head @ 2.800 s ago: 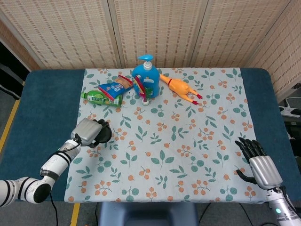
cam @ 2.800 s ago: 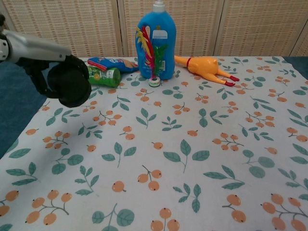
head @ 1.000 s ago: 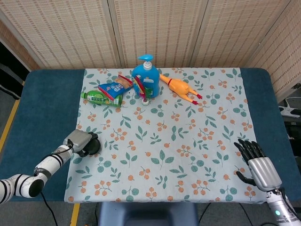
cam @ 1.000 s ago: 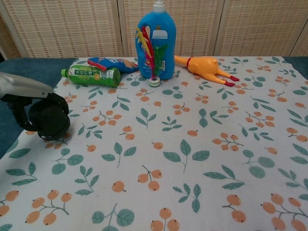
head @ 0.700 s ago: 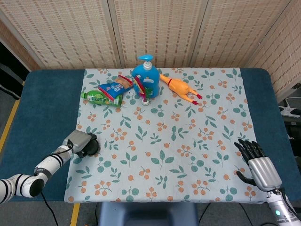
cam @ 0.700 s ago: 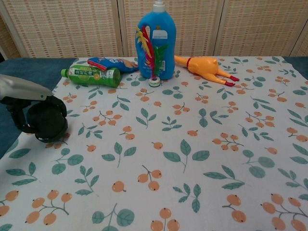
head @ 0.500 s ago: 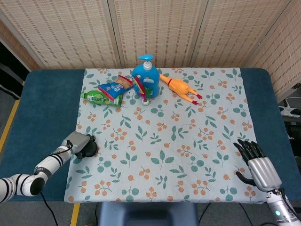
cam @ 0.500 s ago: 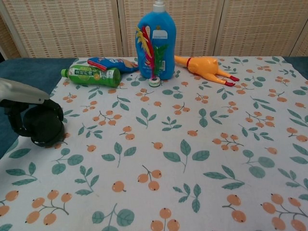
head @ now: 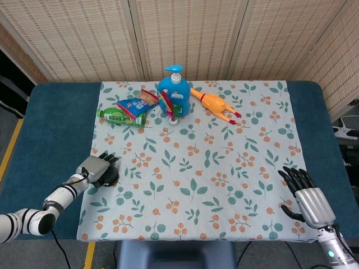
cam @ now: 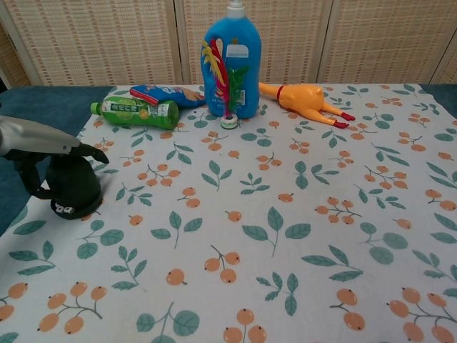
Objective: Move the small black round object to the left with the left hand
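Observation:
The small black round object (head: 110, 177) (cam: 73, 187) stands on the left edge of the floral cloth (head: 224, 168), where the cloth meets the blue table. My left hand (head: 95, 168) (cam: 39, 139) hovers over and just left of it. The hand's fingers (cam: 91, 153) are lifted and spread above the object's top, and the thumb hangs beside its left side; none of them grips it. My right hand (head: 310, 200) hovers over the cloth's front right corner with fingers apart and nothing in it; the chest view does not show it.
At the back of the cloth stand a blue soap bottle (head: 173, 92) (cam: 230, 61) with a feathered shuttlecock (cam: 225, 89) in front. A green bottle (head: 119, 117) (cam: 136, 111) and a snack packet (cam: 163, 93) lie left of it, a rubber chicken (head: 213, 103) (cam: 303, 98) right.
My left hand brought the black object down and leftward onto the cloth's left edge. Its fingers have now lifted off and spread, leaving the object standing. The right hand stayed put.

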Available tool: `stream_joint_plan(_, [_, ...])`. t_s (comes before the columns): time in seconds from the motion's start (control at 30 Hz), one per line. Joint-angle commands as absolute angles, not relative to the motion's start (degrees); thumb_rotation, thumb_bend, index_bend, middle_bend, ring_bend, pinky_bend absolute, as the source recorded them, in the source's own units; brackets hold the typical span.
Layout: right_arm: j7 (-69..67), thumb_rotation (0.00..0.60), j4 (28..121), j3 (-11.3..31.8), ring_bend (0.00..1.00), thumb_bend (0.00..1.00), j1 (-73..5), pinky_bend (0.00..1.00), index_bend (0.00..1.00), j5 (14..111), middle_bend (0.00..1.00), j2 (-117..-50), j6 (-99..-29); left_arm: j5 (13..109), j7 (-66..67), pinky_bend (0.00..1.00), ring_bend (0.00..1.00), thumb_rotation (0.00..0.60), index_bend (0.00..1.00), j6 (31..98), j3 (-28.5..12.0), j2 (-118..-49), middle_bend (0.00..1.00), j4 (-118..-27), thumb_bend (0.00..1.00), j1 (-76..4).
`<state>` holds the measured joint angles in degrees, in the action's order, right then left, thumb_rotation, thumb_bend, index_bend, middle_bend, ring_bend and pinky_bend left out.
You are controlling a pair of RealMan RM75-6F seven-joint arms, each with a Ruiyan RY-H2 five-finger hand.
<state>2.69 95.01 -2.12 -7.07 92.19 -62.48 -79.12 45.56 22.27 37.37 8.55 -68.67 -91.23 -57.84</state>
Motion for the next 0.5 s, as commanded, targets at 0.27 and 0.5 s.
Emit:
stream_joint_plan(0.27, [2.2,0.6,95.1,-2.0,0.0,0.18,-7.0,0.0,0.0,92.3,0.0,-62.3,-79.6,47.7,20.9,0.23,0.0,0.6,0.0,36.6,8.1,-66.4,0.0,-93.3,0.42,-56.8])
stream_joint_plan(0.5, [2.2,0.6,95.2,-2.3,0.0,0.18,-7.0,0.0,0.0,92.6,0.0,-62.2,-79.4,50.8,20.7,0.23,0.0,0.6,0.0,39.7,7.5,-66.0,0.0,-94.2,0.41,-55.0])
